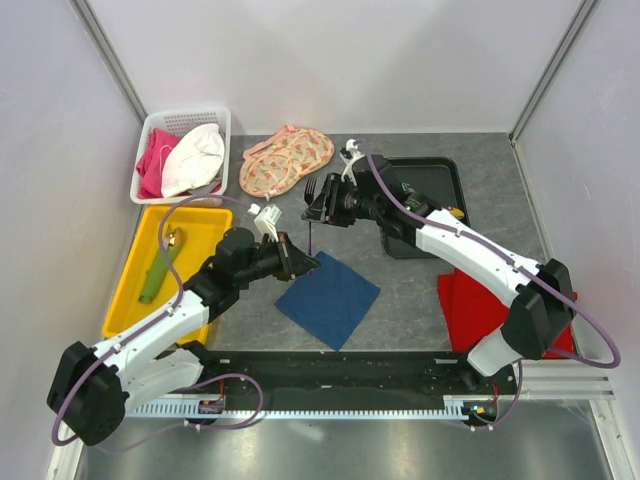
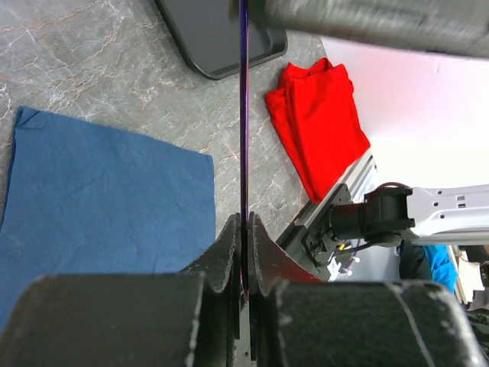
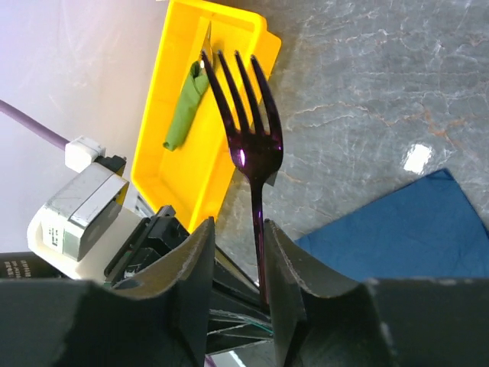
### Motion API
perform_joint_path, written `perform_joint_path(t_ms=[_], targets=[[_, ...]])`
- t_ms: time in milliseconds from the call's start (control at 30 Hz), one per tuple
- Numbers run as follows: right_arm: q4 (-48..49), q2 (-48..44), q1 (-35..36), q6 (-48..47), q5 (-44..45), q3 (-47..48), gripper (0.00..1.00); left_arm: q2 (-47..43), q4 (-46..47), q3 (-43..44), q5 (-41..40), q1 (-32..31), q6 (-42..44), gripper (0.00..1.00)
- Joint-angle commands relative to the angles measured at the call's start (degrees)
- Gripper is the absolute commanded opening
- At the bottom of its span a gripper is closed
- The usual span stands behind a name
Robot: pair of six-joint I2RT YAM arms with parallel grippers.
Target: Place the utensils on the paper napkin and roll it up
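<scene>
1. The left hand [image 2: 244, 222] is clamped tight on the lower end of a dark fork [image 3: 256, 153], whose thin handle sticks straight out from between its fingers.
2. The right hand [image 3: 238, 237] sits higher up the same fork, one finger on each side of the handle. Its fingers are parted, with a clear gap on one side. The tines stick out beyond its fingertips.
3. The fork is in the air, off the bench [image 1: 420, 300].
4. The blue napkin [image 1: 328, 298] lies flat on the bench just below and beside the left hand's fingertips, with nothing on it.
5. A red cloth [image 2: 317, 122] lies beyond the napkin from the left hand.
6. A yellow tray [image 3: 199, 145] lies beyond the tines, past the right hand.
</scene>
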Motion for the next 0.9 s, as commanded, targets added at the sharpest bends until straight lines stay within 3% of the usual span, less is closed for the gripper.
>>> perform_joint_path(t_ms=[0,267,400,433,467,567,600,700,833,867], targets=[[2.6,1.5,0.5,-0.2,0.3,2.4,0.36,-1.8,3.7,-1.3,-0.4,-0.3,-2.0,0.02],[1.9,3.5,0.5,-1.6,1.7,2.6,0.33,-2.2,4.2,-1.8,0.2,-0.3,-1.9,0.02],[1.6,3.6,0.4,-1.6,2.1,2.4,0.17,-2.2,3.7,-2.2,-0.3,-0.3,-2.1,0.02],[1.7,3.4,0.4,-1.7,2.1,2.3,0.03,-2.3,3.7,-2.6,-0.3,-0.3,-2.1,0.02],[1.6,3.2,0.4,-2.2,2.8,2.1,0.00,-2.3,3.1,-2.8,-0.4,-0.3,-2.3,0.02],[0.9,2.2,0.1,-2.7,4.0,0.8,0.00,-2.8,0.3,-1.9,-1.7,-0.2,-1.1,0.37],[0.4,1.5,0.1,-3.3,4.9,-0.7,0.00,-2.9,-3.6,-1.1,-3.0,-0.1,0.3,0.54],[-2.0,0.5,0.1,-5.9,7.0,-3.4,0.00,-4.2,-16.8,3.6,-8.3,0.7,8.2,0.78],[-7.0,3.3,0.2,-6.1,8.8,-3.3,0.00,-7.8,-24.4,5.8,-7.2,9.1,15.9,0.87],[-7.9,4.1,0.3,-6.5,8.8,-2.9,0.00,-8.5,-25.1,5.7,-4.7,13.9,16.7,0.88]])
